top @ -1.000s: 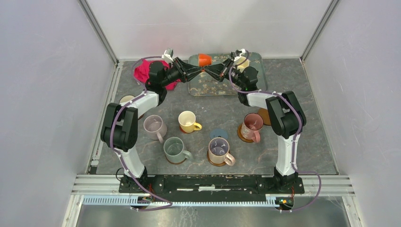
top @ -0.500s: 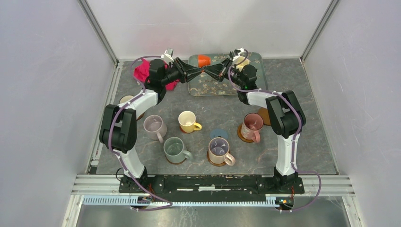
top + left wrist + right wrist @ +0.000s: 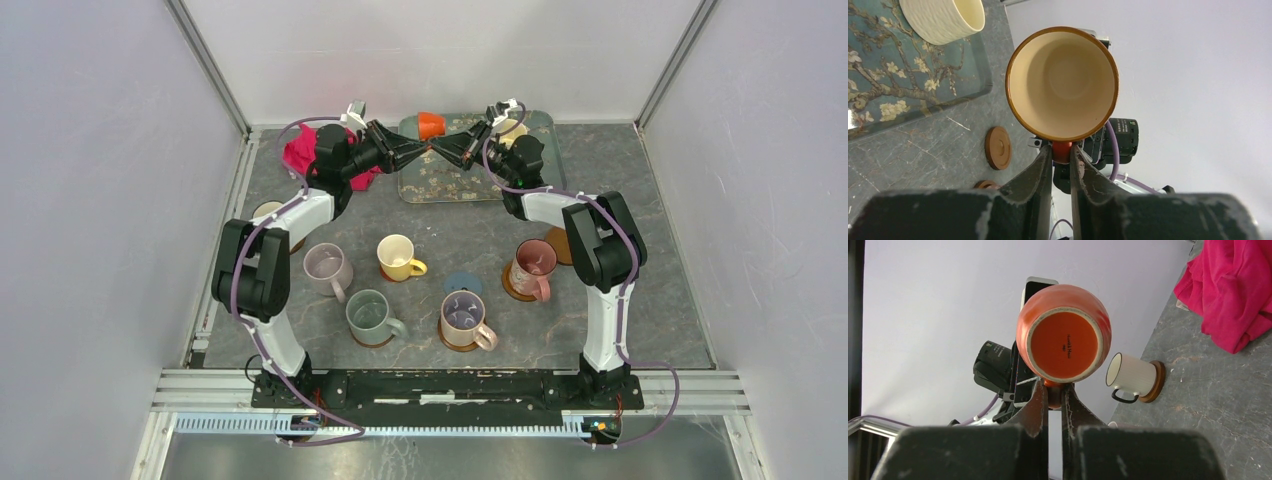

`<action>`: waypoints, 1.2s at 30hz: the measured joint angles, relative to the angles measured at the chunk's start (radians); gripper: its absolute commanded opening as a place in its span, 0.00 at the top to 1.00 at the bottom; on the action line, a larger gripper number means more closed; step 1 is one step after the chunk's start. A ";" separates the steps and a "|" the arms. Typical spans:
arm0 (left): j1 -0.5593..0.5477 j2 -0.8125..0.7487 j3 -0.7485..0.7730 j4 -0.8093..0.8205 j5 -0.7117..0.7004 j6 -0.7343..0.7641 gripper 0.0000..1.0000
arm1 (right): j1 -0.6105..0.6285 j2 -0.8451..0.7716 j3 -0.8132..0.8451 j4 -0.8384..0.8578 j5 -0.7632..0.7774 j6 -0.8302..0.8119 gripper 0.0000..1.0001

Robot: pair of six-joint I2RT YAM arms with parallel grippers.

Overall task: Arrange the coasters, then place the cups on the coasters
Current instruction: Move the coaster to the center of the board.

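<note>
Since a second ago: orange cup (image 3: 431, 125) and both wrists are creeping slightly toward the far wall, and the left jaws are tightening. Left gripper (image 3: 1061, 152) and right gripper (image 3: 1053, 392) are both clamping the cup's handle, meeting tip to tip. Cup is hanging over the far edge of the tray (image 3: 450, 185), lying on its side: axis running left-right, mouth facing the left arm, base facing the right. Bare blue coaster (image 3: 463, 283) is sitting well nearer, slightly right of centre, so I'm guessing the right arm is better placed. Cup is needing tipping upright first.
</note>
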 measured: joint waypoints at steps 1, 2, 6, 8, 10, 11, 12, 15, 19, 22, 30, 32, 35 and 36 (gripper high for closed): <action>0.000 0.003 0.000 0.008 0.000 -0.007 0.83 | 0.000 0.000 0.001 0.000 0.002 0.000 1.00; 0.000 0.005 0.000 0.016 0.000 -0.013 0.86 | 0.000 0.000 0.001 0.001 0.004 0.000 1.00; 0.000 0.015 0.000 0.042 0.000 -0.027 0.98 | 0.000 0.000 0.002 0.002 0.013 -0.001 0.97; 0.000 0.015 0.000 0.045 -0.002 -0.028 0.98 | 0.000 0.000 0.002 0.002 0.015 -0.001 0.87; 0.000 0.015 0.000 0.045 -0.003 -0.027 0.98 | 0.000 0.000 0.002 0.002 0.016 0.000 0.76; 0.000 0.015 0.000 0.044 -0.003 -0.027 0.98 | 0.000 0.000 0.002 0.002 0.016 -0.002 0.71; 0.000 0.015 0.000 0.042 -0.004 -0.026 0.98 | 0.000 0.000 0.002 0.003 0.016 -0.004 0.66; -0.002 0.015 0.000 0.035 -0.007 -0.026 0.98 | 0.000 0.000 0.002 -0.004 0.018 -0.015 0.56; -0.017 0.017 0.000 0.000 -0.019 0.006 0.98 | 0.007 0.002 0.003 -0.029 0.005 -0.038 0.48; -0.029 0.030 0.016 -0.029 -0.023 0.035 0.98 | 0.013 0.012 0.010 -0.046 -0.004 -0.051 0.44; -0.034 0.064 0.050 -0.133 -0.044 0.108 0.98 | 0.008 0.031 0.000 -0.095 0.002 -0.108 0.22; -0.034 0.064 0.053 -0.153 -0.049 0.124 0.98 | 0.003 0.023 -0.019 -0.129 0.005 -0.147 0.18; -0.034 0.065 0.061 -0.181 -0.053 0.152 0.98 | -0.004 -0.006 -0.065 -0.199 0.024 -0.207 0.15; -0.034 0.065 0.061 -0.197 -0.053 0.159 0.98 | -0.006 -0.021 -0.079 -0.219 0.029 -0.228 0.14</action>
